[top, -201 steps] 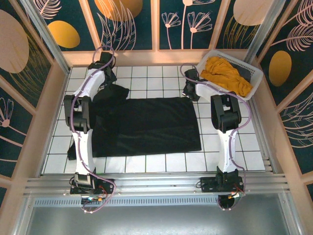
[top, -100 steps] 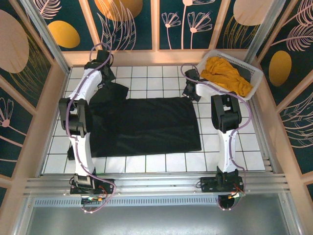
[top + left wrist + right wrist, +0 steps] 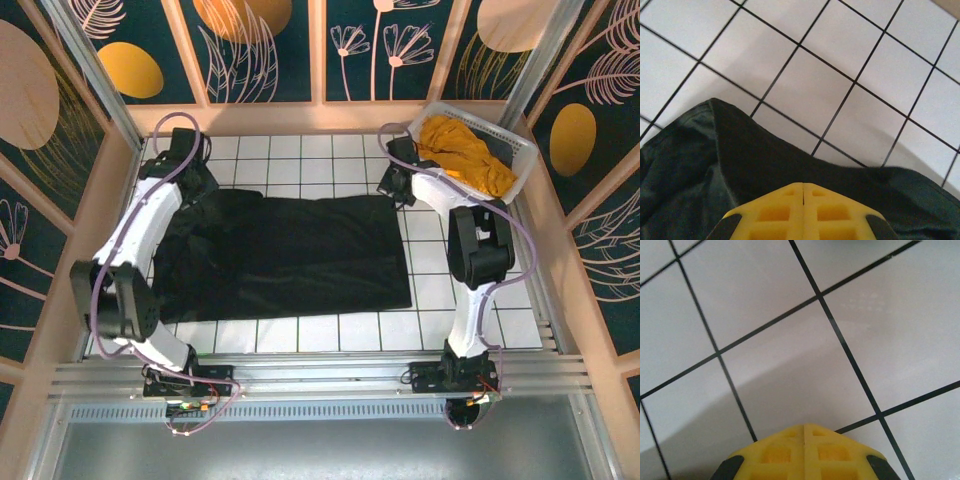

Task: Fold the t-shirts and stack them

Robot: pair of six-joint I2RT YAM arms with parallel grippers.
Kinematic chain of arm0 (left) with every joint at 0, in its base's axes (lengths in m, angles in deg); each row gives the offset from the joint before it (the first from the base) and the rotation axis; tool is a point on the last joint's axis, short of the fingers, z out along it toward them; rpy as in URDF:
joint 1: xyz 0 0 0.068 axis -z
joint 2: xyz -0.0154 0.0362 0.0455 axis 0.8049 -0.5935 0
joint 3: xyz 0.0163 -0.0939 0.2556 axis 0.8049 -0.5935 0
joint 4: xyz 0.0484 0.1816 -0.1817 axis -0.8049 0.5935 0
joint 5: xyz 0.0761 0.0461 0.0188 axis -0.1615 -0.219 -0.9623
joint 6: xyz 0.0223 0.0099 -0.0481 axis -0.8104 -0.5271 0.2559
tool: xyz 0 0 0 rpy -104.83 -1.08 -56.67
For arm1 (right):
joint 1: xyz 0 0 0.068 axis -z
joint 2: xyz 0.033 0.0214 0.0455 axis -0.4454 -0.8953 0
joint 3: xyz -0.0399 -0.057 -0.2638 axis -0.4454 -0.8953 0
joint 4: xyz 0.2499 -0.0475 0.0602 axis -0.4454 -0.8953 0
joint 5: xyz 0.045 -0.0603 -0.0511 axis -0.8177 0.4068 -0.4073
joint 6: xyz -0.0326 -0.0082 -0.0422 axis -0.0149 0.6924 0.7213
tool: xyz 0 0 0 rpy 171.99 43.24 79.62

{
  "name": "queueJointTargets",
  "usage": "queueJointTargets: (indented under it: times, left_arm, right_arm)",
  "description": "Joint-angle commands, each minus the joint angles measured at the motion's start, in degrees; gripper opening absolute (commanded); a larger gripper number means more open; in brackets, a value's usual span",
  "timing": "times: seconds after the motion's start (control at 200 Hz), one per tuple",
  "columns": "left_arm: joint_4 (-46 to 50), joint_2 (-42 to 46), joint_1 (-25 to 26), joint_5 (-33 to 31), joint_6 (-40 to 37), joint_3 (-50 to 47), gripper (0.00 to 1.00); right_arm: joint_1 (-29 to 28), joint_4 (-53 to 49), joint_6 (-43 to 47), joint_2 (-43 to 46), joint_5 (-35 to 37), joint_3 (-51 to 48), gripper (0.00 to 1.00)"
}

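The black t-shirt lies spread flat across the white tiles in the top view. My left gripper is at its far left corner. In the left wrist view the yellow fingertips are shut, with the black t-shirt gathered up to them. My right gripper is at the shirt's far right corner. In the right wrist view it is shut over bare tile, with the shirt's corner hidden under its fingers. The mustard-yellow t-shirt lies crumpled in the basket.
The white lattice basket stands at the far right corner, close behind the right arm. Wooden walls ring the tiled table. The left elbow sticks out near the left wall.
The left arm swung out to the left with its gripper shut, drawing the shirt's bunched left part up and toward the front. The right gripper closed and stayed near the shirt's far right corner.
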Motion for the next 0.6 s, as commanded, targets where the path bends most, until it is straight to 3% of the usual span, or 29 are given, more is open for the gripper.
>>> queueJointTargets:
  times: [0.0,0.375,0.591]
  left_arm:
    - [3.91,6.89,0.09,-1.77,3.08,-3.66,0.00]
    - [16.67,26.95,0.09,-3.18,11.24,-14.82,0.00]
    - [18.17,35.72,0.09,-2.78,15.62,-26.25,0.00]
  right_arm:
    - [0.17,-0.98,1.67,4.52,-0.77,-2.14,0.00]
    - [-0.05,-5.70,1.36,16.60,-5.43,-17.55,0.00]
    - [-1.43,-5.33,0.31,20.46,-8.85,-27.60,0.00]
